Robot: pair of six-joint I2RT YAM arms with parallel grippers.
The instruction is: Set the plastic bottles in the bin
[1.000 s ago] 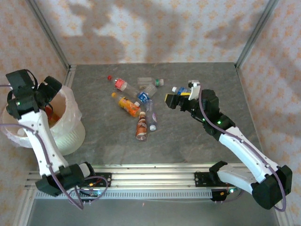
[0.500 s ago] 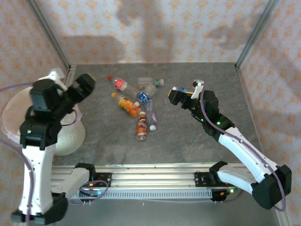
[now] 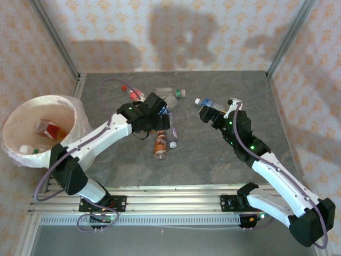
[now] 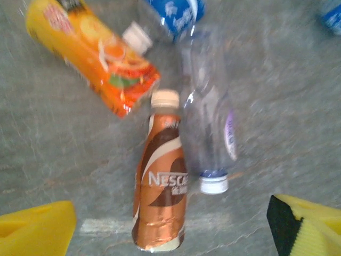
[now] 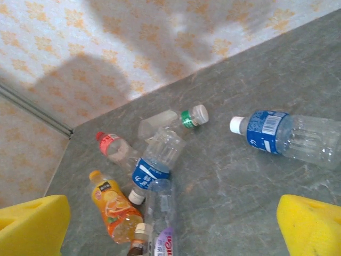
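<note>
Several plastic bottles lie in a loose pile mid-table. My left gripper (image 3: 159, 117) hovers open right over them, nothing between its yellow fingertips (image 4: 34, 230). Below it lie a brown Nescafe bottle (image 4: 160, 186), a clear bottle with a purple label (image 4: 210, 122) and an orange juice bottle (image 4: 96, 64). My right gripper (image 3: 208, 113) is open above the table, beside a blue-labelled bottle (image 5: 282, 133) lying apart from the pile. The red-capped bottle (image 5: 114, 146) and green-banded bottle (image 5: 170, 121) lie farther back. The bin (image 3: 18, 109) stands at the left with bottles inside.
Patterned walls and metal frame posts (image 3: 56, 45) close in the table at the back and sides. The aluminium rail (image 3: 170, 202) with the arm bases runs along the near edge. Bare grey tabletop (image 3: 213, 160) stretches in front of the pile.
My left arm has swung from over the bin across to the bottle pile in the middle. The right gripper has shifted slightly right, still beside the blue-labelled bottle.
</note>
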